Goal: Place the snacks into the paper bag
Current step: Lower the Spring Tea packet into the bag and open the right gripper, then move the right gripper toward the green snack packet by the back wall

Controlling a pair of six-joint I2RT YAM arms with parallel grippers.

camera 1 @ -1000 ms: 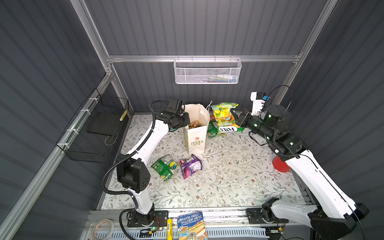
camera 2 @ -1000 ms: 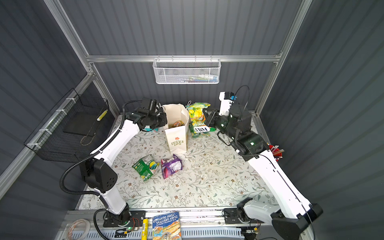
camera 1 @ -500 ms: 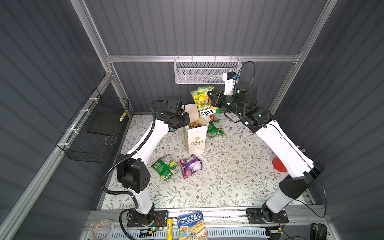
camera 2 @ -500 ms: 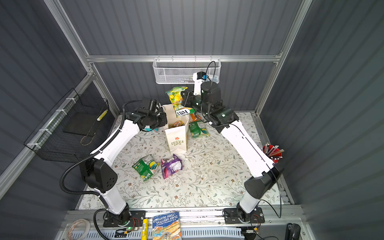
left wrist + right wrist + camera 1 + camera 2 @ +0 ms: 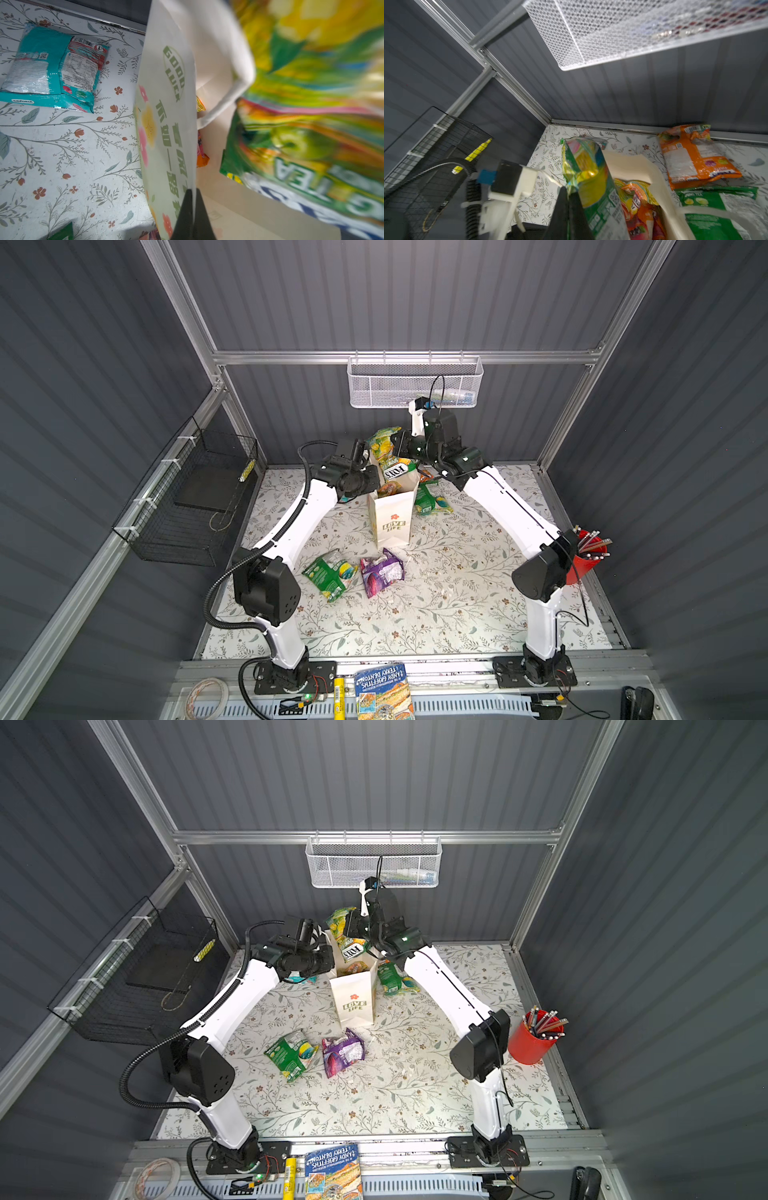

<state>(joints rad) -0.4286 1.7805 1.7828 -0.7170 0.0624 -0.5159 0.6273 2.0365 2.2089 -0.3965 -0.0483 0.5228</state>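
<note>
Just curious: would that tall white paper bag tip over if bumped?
Probably, yes: the paper bag stands tall on a narrow base. The left pincer pinching its side wall likely steadies it. Its thin walls would probably buckle rather than resist.

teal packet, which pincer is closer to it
Left. The left pincer is shut on the side wall of the bag, with the teal packet lying just outside that wall. The right pincer holds a green packet over the bag's mouth.

Surface [image 5: 436, 614], rear centre: paper bag [image 5: 392, 522], upright. In its mouth: FOX'S packet [image 5: 392, 470], top above rim. Before bag: front-left packet [image 5: 330, 574], front-right packet [image 5: 380, 572], side by side. Just right of bag: side packet [image 5: 428, 502]. Right edge: pen cup [image 5: 582, 568].
</note>
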